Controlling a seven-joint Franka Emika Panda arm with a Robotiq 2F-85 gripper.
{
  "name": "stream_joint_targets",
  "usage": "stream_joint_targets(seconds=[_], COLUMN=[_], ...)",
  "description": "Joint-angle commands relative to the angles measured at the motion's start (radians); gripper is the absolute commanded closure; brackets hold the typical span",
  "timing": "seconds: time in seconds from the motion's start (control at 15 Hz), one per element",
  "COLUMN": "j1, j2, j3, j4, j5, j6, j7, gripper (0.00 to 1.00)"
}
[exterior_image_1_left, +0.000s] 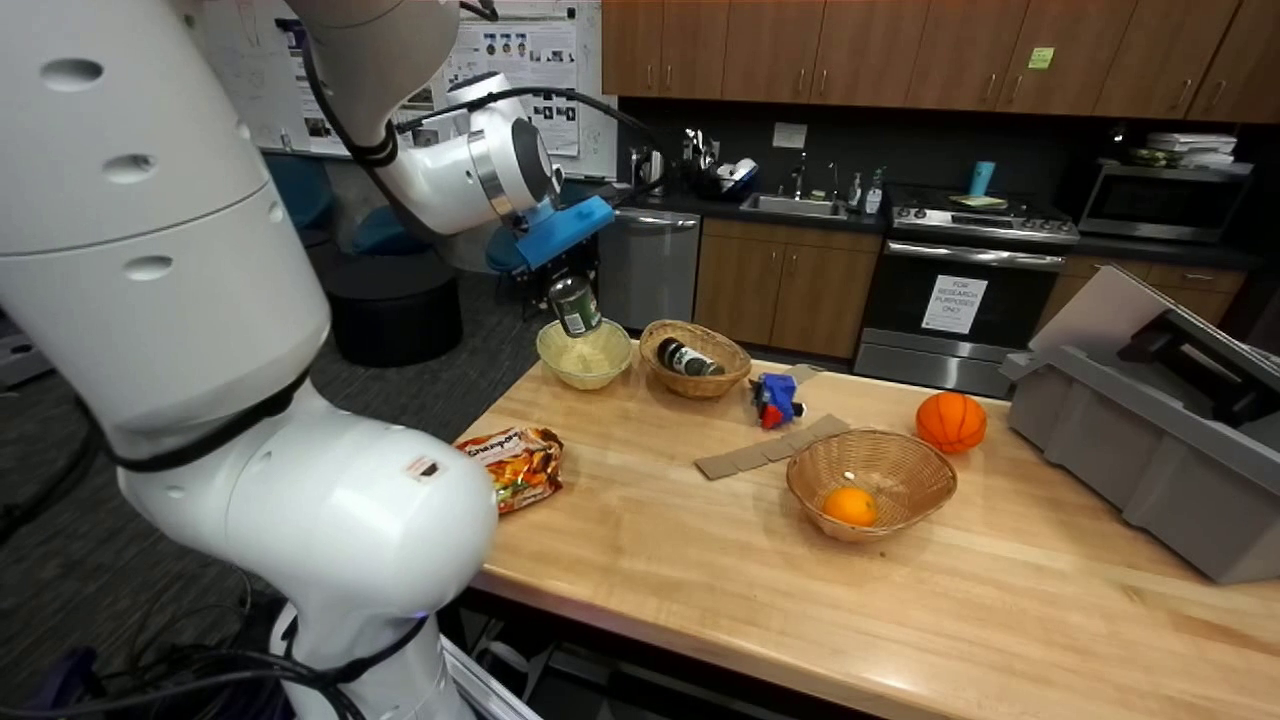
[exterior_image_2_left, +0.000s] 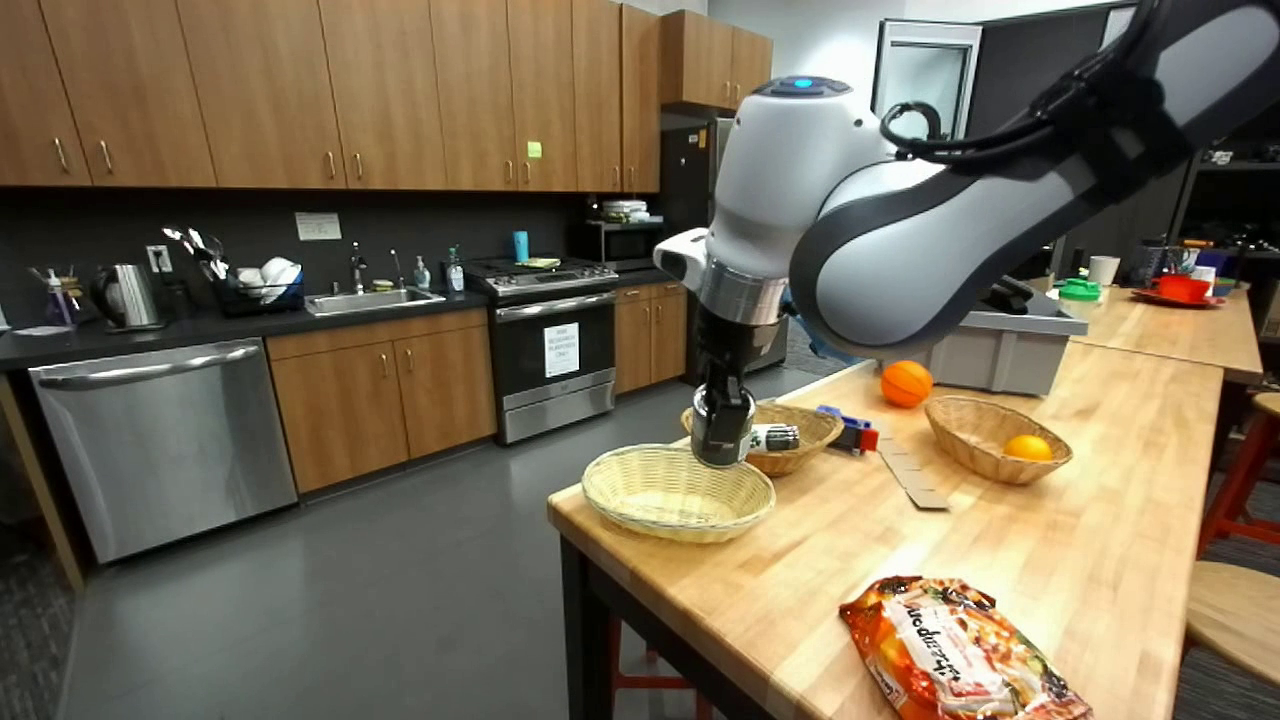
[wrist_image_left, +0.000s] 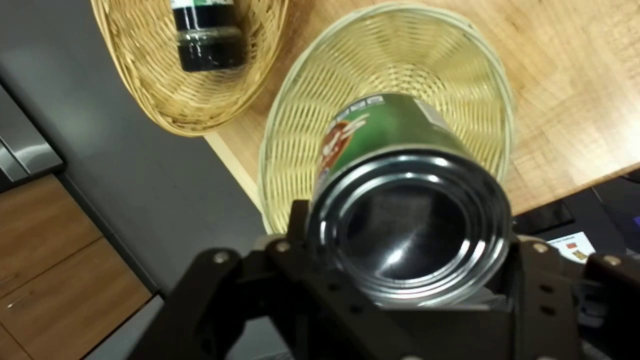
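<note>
Tabletop (exterior_image_1_left: 650, 545), left to right in an exterior view: a snack bag (exterior_image_1_left: 517, 467); the gripper (exterior_image_1_left: 574, 294), its fingers clamped on the sides of a green-labelled can (exterior_image_1_left: 578, 314), which is held tilted above a pale basket (exterior_image_1_left: 585, 378); just beside that, a brown basket (exterior_image_1_left: 702, 387) with a bottle (exterior_image_1_left: 688, 358) lying inside; a cardboard strip (exterior_image_1_left: 760, 455); a blue-and-red toy (exterior_image_1_left: 777, 398); a wicker basket (exterior_image_1_left: 918, 478) containing an orange (exterior_image_1_left: 850, 506); a ball (exterior_image_1_left: 951, 422); and a grey bin (exterior_image_1_left: 1130, 455).

A green-labelled can (wrist_image_left: 407, 200) hangs tilted above a pale basket (wrist_image_left: 296, 125).
</note>
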Motion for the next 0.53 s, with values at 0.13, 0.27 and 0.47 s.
stream_joint_targets(seconds=[0.13,0.27,0.47], j1=[0.025,0.019,0.004], j2=[0.04,0.063,0.114], j3=[0.024,0.03,0.031], j4=[-0.004,-0.003,0.011], j5=[-0.007,-0.018,-0.055], j6=[0.032,0.046,0.065], j7=[-0.06,-0.049,-0.018], gripper=[0.5,0.5,0.5])
